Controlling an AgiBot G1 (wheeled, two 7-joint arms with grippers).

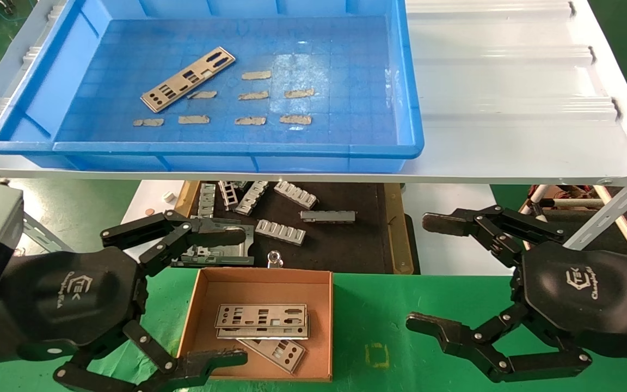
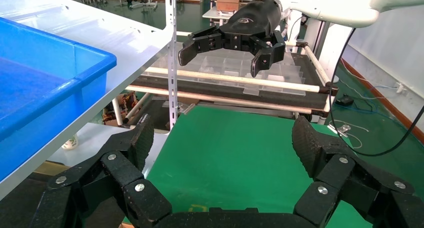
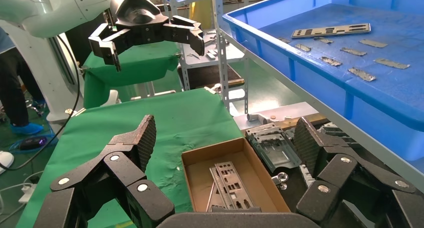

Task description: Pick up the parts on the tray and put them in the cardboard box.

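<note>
One silver-grey part (image 1: 188, 79) (image 3: 331, 30) lies at an angle on the floor of the blue tray (image 1: 204, 148) (image 3: 300, 67), towards its left. The tray rests on the white shelf at the top of the head view. Below it on the green cloth stands the cardboard box (image 1: 264, 283) (image 3: 195, 160), holding a stack of parts (image 1: 262, 321) (image 3: 227, 183). My left gripper (image 1: 237, 296) (image 2: 222, 133) hovers open at the box's left side, holding nothing. To the right of the box, my right gripper (image 1: 422, 272) (image 3: 225, 130) is open too and holds nothing.
Several tan tape strips (image 1: 253, 95) dot the tray floor. Ribbed grey brackets (image 1: 281, 231) lie on a dark mat under the white shelf (image 1: 509, 81), just behind the box. A shelf upright (image 3: 220, 47) rises beside the box. Green cloth (image 1: 400, 348) spreads between the grippers.
</note>
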